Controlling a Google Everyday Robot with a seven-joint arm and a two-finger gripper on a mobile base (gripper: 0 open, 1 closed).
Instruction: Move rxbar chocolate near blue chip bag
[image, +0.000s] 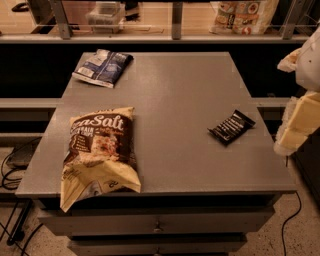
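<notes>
three packets lie on the grey worktop (175, 90). the one that matters, the rxbar chocolate (231, 127), sits toward its right side, somewhat nearer the front edge than the back. it is well apart from the blue chip bag (102, 67) at the far left corner. the end effector (295, 127) hangs just outside the worktop's right edge, and the bar lies inward of it at about the same depth. the reach, as i judge it, is a short one across that edge. the bar's long axis runs on a diagonal, from near-left to far-right, so a grasp across its short side would likely call for a turned wrist. whether the end effector is wide or narrow, i cannot tell. the bar is a small black wrapper with rows of white lettering. it lies flat and is far smaller than the brown-and-cream chip bag (100, 152) at the front left.
</notes>
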